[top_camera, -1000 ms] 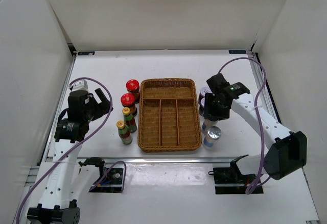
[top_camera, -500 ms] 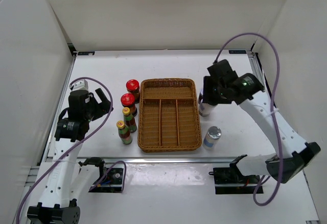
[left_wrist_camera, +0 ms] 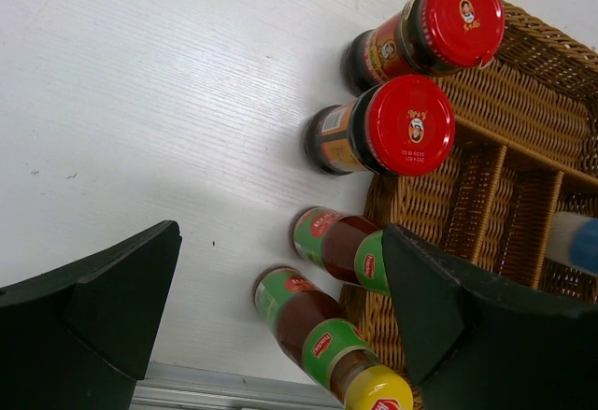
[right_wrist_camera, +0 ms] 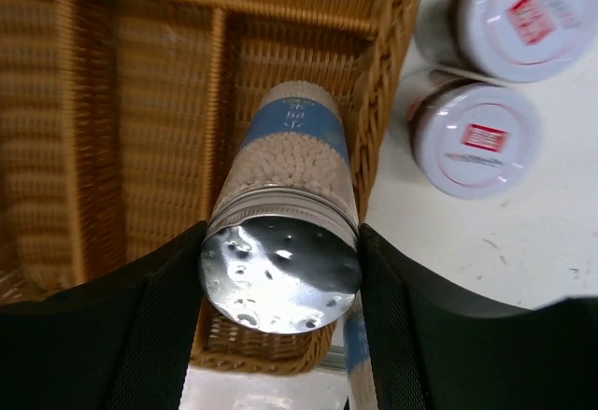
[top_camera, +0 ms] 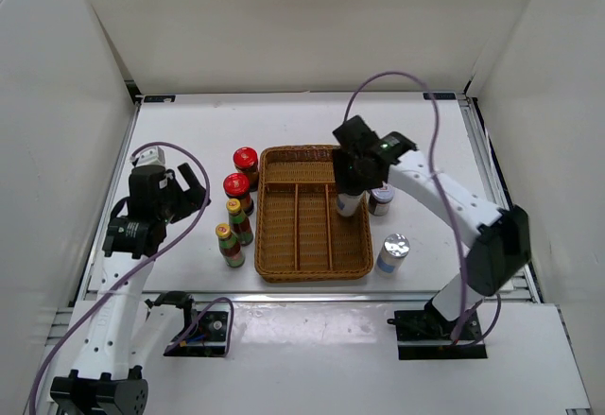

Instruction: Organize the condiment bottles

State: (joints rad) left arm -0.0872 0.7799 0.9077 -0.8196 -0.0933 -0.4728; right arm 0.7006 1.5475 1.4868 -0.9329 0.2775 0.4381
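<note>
Grip on the pale silver-topped cylinder (right_wrist_camera: 290,148) is a two-sided pinch just under its cap by the right gripper (top_camera: 351,181), probably to lower it upright into the brown wicker divided tray (top_camera: 312,149), in the slot nearest the table's right edge. That arm stretches in from the right edge with its wrist pointing down. Near the left edge, the left gripper (left_wrist_camera: 278,290) hovers with its fingers spread and empty to the left of the two red-lidded dark jars (left_wrist_camera: 409,126).

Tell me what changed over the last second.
The right gripper, shut on a silver-topped cylinder, carried it left from the table beside the wicker tray to over the tray's right-hand compartment. The left gripper stayed open and in place. The red-lidded jars, yellow-capped bottles and the other cylinder did not move.
</note>
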